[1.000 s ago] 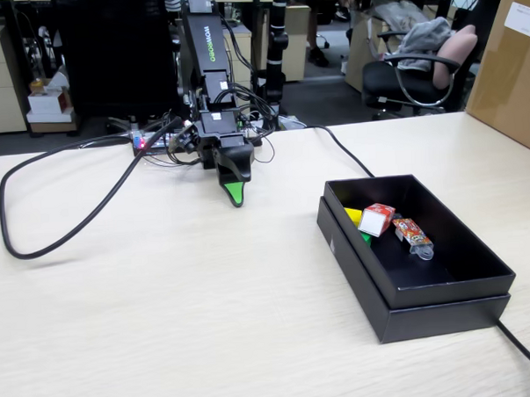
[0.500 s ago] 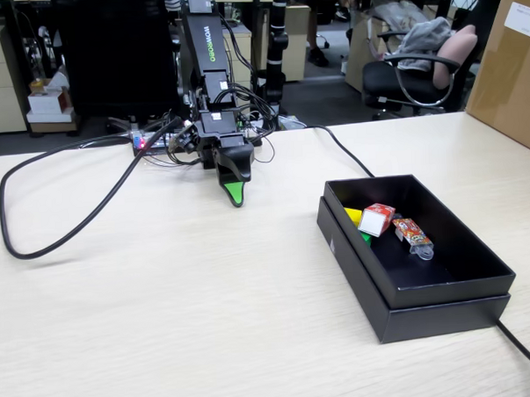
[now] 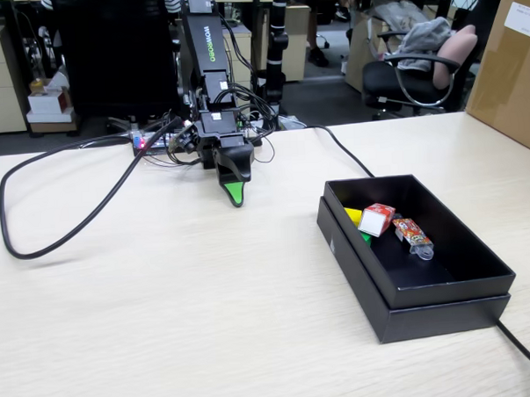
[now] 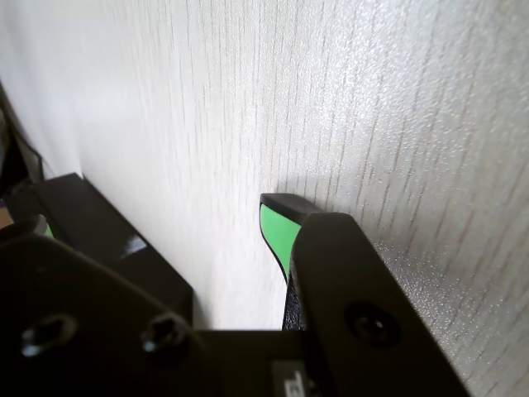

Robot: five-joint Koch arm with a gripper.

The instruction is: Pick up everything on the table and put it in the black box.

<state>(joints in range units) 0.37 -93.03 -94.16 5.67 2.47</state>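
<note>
Inside, the matte black box holds the red carton, its long axis running toward the near left corner, white end face frontmost. Yellow cube and green cube peek out just left of it; a colourful packet lies to its right. Well apart, the tool points down at the beige wood-grain surface, its green-lined jaws wide open, empty.
</note>
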